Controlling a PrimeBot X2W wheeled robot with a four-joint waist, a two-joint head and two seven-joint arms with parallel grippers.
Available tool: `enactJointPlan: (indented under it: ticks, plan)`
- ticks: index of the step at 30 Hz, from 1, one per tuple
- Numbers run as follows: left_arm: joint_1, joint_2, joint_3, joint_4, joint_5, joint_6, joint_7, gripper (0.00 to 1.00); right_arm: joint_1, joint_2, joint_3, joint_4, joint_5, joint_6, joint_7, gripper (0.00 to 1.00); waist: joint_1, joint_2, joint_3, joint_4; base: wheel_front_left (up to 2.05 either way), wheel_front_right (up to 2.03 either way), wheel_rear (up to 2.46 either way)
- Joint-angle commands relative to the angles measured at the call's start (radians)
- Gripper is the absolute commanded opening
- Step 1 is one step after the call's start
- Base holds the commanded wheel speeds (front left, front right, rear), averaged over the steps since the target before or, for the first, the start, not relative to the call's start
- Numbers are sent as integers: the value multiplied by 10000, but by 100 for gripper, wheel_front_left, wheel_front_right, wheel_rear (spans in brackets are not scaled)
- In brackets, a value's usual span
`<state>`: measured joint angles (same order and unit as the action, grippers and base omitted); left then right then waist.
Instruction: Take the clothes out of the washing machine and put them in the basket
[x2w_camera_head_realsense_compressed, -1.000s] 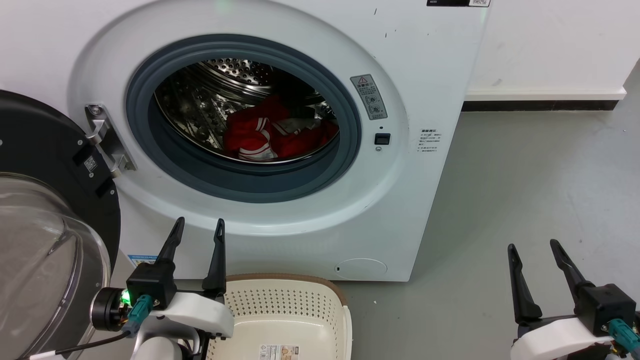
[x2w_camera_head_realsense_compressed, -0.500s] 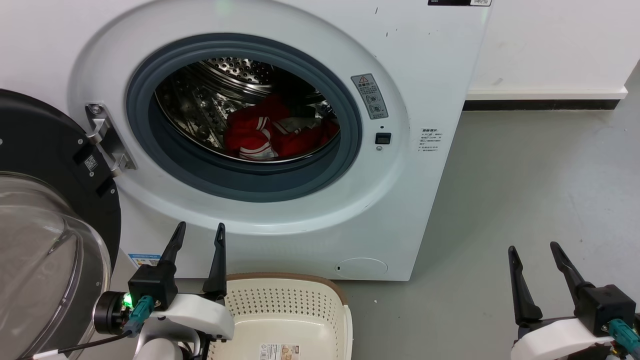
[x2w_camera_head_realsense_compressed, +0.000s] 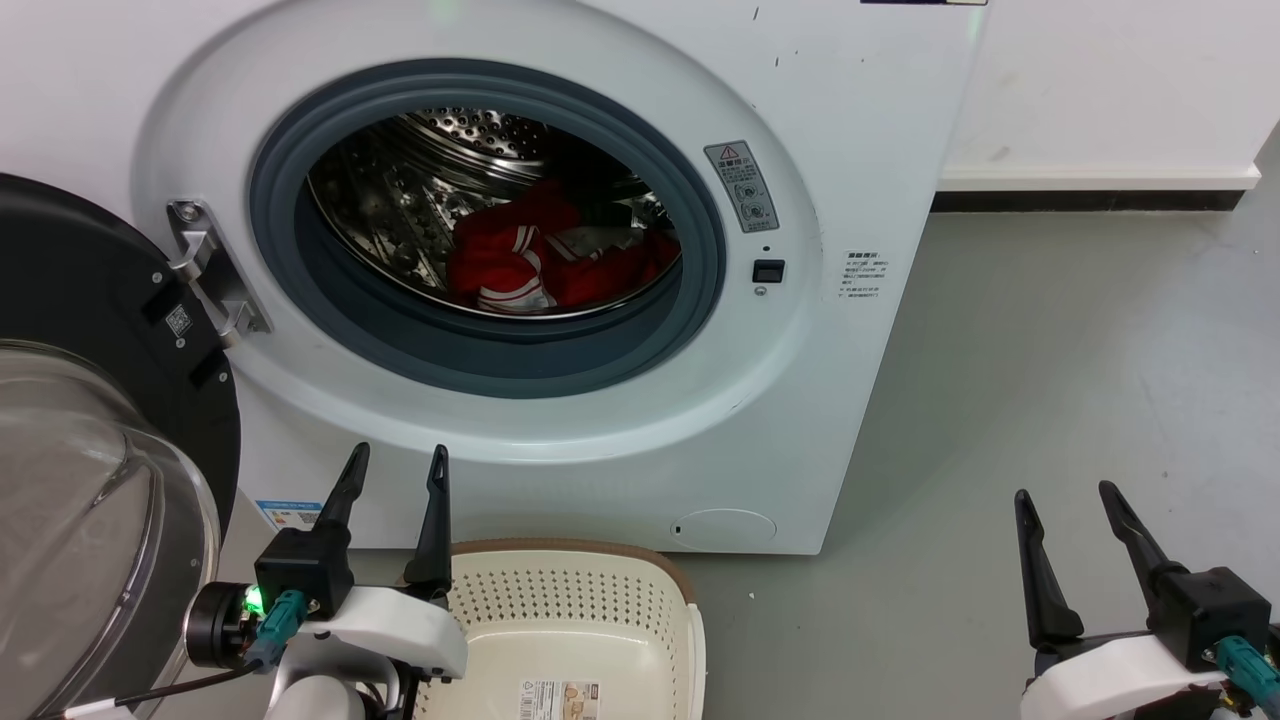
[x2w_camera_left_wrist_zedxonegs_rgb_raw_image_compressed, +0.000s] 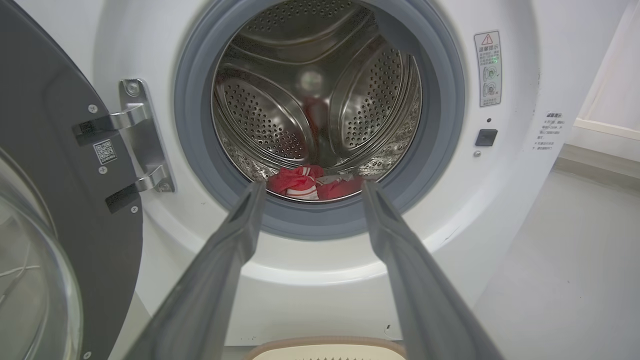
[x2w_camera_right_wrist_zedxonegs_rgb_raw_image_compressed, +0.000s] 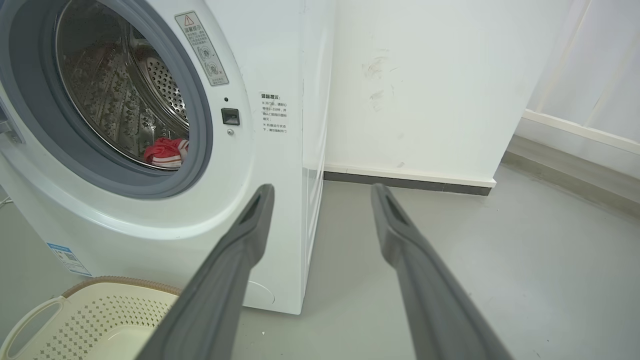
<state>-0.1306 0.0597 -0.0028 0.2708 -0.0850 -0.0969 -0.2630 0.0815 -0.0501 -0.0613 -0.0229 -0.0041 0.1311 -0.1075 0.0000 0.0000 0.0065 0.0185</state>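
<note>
Pale grey floor (x2w_camera_head_realsense_compressed: 1050, 350) meets a white wall (x2w_camera_head_realsense_compressed: 1100, 80) at 2 o'clock in the head view. On the left gripper (x2w_camera_head_realsense_compressed: 399, 450), at 7 o'clock, the two long dark fingers stand moderately apart with nothing between them. The right gripper (x2w_camera_head_realsense_compressed: 1063, 490), at 4 o'clock, is spread about as far and equally empty, over the floor. Just beside the left gripper, at 6 o'clock, sits the cream perforated plastic basket with a brown woven rim (x2w_camera_head_realsense_compressed: 620, 600), with only a paper label on its bottom. Beyond both, from 10 to 1 o'clock, stands the large white front-loading washing machine (x2w_camera_head_realsense_compressed: 800, 400), its black-rimmed glass door (x2w_camera_head_realsense_compressed: 90, 300) swung open at 9 o'clock. The bright red clothes with white-and-red striped trim (x2w_camera_head_realsense_compressed: 520, 265) lie heaped low in the perforated steel drum (x2w_camera_head_realsense_compressed: 400, 220), behind the thick grey rubber gasket (x2w_camera_head_realsense_compressed: 480, 365). The left wrist view frames them between that gripper's fingers.

Nothing has been lifted yet, so a reach into the drum is likely next. The risks, as I judge them:
- A finger could catch the gasket lip on the way in.
- A pinch on only a thin fold could let the fabric slip, or bring out one garment and leave the rest.
- Trailing cloth could snag on the gasket or the metal door hinge (x2w_camera_head_realsense_compressed: 210, 270) and fall short of the basket.
</note>
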Motion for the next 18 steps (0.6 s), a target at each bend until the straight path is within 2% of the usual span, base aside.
enactJointPlan:
  ticks: [1, 10, 18]
  plan:
    - [-110, 18, 5, -10, 31, -4, -26, 100, -41, -1, 14, -46, -37, -7, 0, 100, 0, 0, 46, -14, 0, 0, 0]
    - [-883, 236, 75, 306, -54, -62, -26, 100, -557, -1, 227, -338, 19, -7, -27, 100, 0, 0, 945, -435, 0, 0, 0]
    - [-2730, 798, 74, 1199, 38, -65, 267, 100, -1294, 3, 529, -761, 88, -7, -156, 100, 0, 0, 2691, -1265, 0, 0, 0]
